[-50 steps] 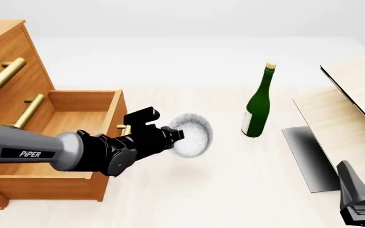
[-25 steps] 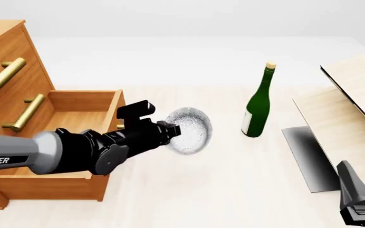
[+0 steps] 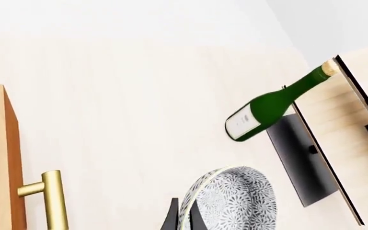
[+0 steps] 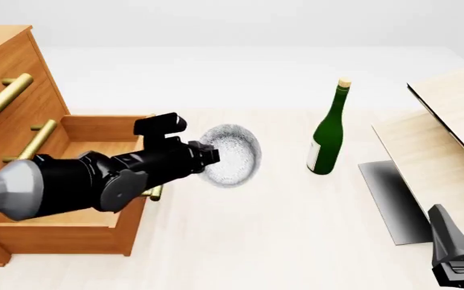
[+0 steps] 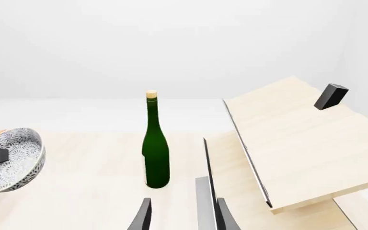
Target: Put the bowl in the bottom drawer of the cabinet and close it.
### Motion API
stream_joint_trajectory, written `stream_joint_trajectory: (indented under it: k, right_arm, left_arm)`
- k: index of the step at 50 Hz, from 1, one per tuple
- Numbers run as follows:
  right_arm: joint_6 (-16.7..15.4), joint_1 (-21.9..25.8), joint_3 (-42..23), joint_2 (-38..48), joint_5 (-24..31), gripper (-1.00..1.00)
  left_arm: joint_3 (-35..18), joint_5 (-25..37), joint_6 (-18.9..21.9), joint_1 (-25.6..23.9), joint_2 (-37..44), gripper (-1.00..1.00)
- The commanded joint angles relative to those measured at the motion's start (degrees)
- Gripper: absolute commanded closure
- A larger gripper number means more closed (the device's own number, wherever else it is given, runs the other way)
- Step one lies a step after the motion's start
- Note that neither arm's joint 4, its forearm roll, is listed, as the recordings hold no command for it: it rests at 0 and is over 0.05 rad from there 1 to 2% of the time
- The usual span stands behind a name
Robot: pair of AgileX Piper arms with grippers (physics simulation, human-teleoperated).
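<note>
Pale tabletop: nearest me, my right gripper (image 4: 458,266) idles, fingers parted and empty; farther on, my left gripper (image 4: 203,158) pinches the bowl (image 4: 232,156) by its rim, carried tilted in the air beside the bottom drawer (image 4: 95,181), open to receive it.

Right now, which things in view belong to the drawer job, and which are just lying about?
Belongs to the job:
- bowl, gripped by the left hand
- bottom drawer, pulled open
- cabinet

Just lying about:
- green bottle, standing upright
- pale wooden boards
- right hand, idle and holding nothing
</note>
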Motion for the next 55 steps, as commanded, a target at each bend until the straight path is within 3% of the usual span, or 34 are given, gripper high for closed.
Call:
stream_joint_trajectory:
  k: [1, 12, 39, 55]
  right_arm:
    - [-0.01, 0.0, 0.0, 0.0, 0.0, -1.0]
    - [0.01, 0.0, 0.0, 0.01, 0.0, -1.0]
    - [-0.01, 0.0, 0.0, -0.01, 0.0, -1.0]
    - [0.0, 0.01, 0.0, -0.01, 0.0, -1.0]
  left_arm:
    - [-0.55, 1.59, 1.54, 0.74, -2.46, 1.0]
    - [-0.02, 2.63, 2.3, 1.54, -4.65, 1.0]
    - [1.32, 8.36, 8.95, 5.65, -13.39, 1.0]
    - [3.4, 9.78, 9.87, 8.07, -18.15, 1.0]
